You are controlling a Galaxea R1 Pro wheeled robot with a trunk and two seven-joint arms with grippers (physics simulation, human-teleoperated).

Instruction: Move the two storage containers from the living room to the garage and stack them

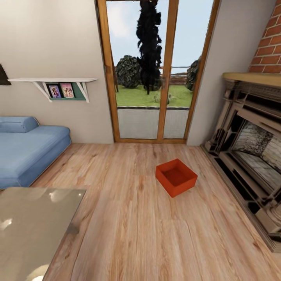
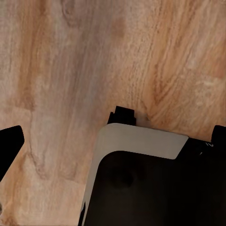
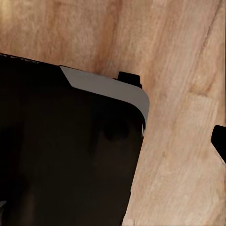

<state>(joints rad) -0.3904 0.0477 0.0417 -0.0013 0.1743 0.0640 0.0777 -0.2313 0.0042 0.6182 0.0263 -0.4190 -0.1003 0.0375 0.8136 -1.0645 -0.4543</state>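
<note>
Light wood planks covered the living room floor. One red-orange storage container sat on them, open side up, between the glass door and the dark fireplace. A blue sofa stood by the left wall, and a glass table was near the camera. Both wrist cameras pointed down at the planks beside the robot's dark base. Black finger tips poked in at the edges, well apart, so the left pincer looked spread. I could not tell for the right pincer. No writing could be read.
</note>
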